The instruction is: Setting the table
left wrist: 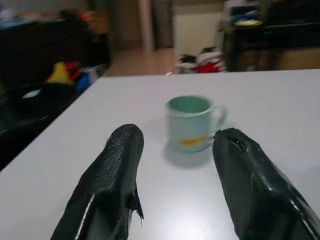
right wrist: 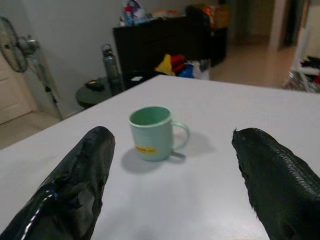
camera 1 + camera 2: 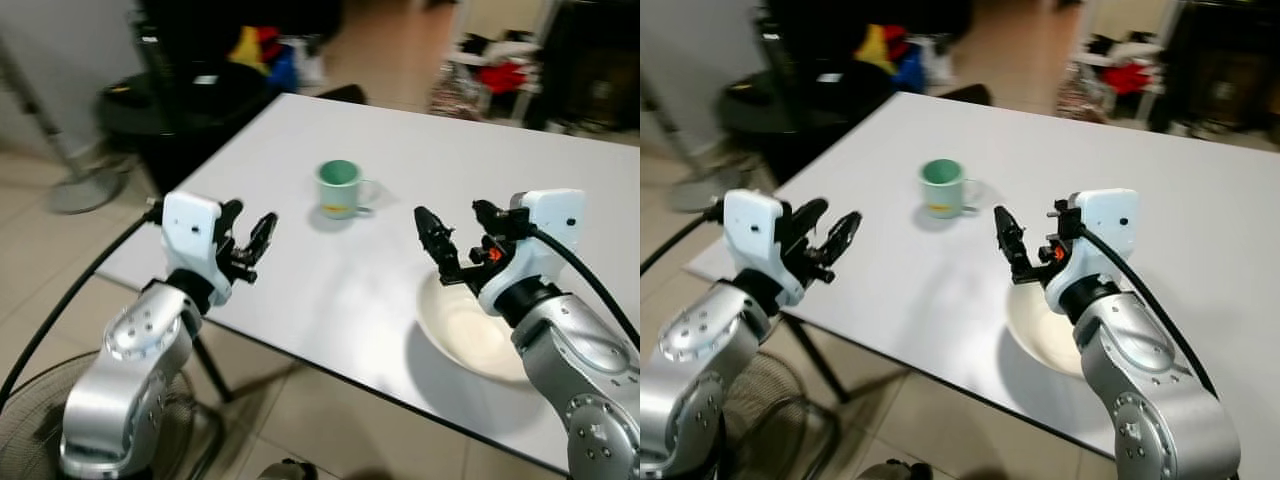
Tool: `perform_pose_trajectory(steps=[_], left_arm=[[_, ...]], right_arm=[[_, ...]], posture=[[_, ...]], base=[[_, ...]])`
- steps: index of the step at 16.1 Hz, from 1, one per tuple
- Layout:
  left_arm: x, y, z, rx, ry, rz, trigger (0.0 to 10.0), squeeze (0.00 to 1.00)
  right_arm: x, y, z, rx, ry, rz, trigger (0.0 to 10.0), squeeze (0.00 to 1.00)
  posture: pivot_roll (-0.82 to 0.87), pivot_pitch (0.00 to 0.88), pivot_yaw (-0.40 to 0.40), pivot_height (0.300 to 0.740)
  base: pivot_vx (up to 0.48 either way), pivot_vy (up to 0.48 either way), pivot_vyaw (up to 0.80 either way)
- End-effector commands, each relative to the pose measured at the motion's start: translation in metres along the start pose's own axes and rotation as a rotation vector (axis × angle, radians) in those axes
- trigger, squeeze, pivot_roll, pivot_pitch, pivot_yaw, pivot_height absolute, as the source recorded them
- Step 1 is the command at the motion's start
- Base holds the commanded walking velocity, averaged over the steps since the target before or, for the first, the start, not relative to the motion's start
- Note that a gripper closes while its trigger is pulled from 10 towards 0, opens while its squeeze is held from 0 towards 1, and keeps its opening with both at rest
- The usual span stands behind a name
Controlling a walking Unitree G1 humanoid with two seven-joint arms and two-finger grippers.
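A pale green mug (image 3: 340,188) with a yellow label stands upright near the middle of the white table (image 3: 520,150), its handle toward my right. A white bowl (image 3: 468,330) sits at the near edge of the table, partly hidden under my right wrist. My left gripper (image 3: 250,222) hovers open over the table's near left corner, pointing toward the mug (image 1: 190,122) and holding nothing. My right gripper (image 3: 452,216) is open and empty too. It hangs high above the table, with the mug (image 2: 152,132) well ahead of it.
A fan's wire guard (image 3: 25,425) stands on the tiled floor at the lower left. A dark round stand (image 3: 150,100) and a floor fan's base (image 3: 85,190) lie beyond the table's left side. Coloured clutter (image 3: 262,48) and dark furniture (image 3: 595,60) line the back.
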State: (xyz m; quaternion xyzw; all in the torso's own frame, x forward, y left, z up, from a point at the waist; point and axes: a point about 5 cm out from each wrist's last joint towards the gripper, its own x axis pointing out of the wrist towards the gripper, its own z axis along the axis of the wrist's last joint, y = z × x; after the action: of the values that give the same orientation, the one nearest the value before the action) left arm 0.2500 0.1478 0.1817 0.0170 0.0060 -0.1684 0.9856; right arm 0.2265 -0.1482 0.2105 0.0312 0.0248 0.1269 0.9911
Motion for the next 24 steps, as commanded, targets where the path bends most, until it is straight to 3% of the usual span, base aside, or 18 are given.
perform_pose_trajectory(steps=[1,4,8,10,17,24], left_arm=[[0.0,0.002,0.001,0.026,-0.001,0.028,10.0,0.0],[0.008,0.001,0.007,0.063,-0.039,0.035,10.0,0.0],[0.004,-0.005,0.001,0.067,-0.01,0.032,10.0,0.0],[0.002,-0.001,-0.003,0.117,0.011,0.053,10.0,0.0],[0.003,0.004,-0.004,0.106,0.021,0.079,10.0,0.0],[0.003,0.003,-0.004,0.102,0.023,0.069,10.0,0.0]], right_arm=[[0.001,0.003,0.0,-0.002,-0.012,0.02,10.0,1.0],[0.003,0.003,-0.003,-0.013,-0.036,-0.003,10.0,1.0],[0.001,0.01,-0.008,-0.005,-0.021,0.055,10.0,1.0],[0.002,0.012,-0.012,-0.006,-0.003,0.078,10.0,1.0],[0.007,-0.003,-0.005,-0.087,-0.082,-0.028,10.0,1.0],[0.002,-0.008,-0.021,-0.056,-0.034,-0.051,10.0,1.0]], posture=[[0.03,0.0,0.095,0.74],[0.02,0.0,0.111,0.74],[0.03,0.0,0.099,0.74],[0.04,0.0,0.084,0.74],[0.04,0.0,0.08,0.74],[0.02,0.0,0.095,0.74]], base=[[0.0,0.0,0.8],[0.0,0.0,0.8],[0.0,0.0,0.8],[0.0,0.0,0.8],[0.0,0.0,0.8],[0.0,0.0,0.8]])
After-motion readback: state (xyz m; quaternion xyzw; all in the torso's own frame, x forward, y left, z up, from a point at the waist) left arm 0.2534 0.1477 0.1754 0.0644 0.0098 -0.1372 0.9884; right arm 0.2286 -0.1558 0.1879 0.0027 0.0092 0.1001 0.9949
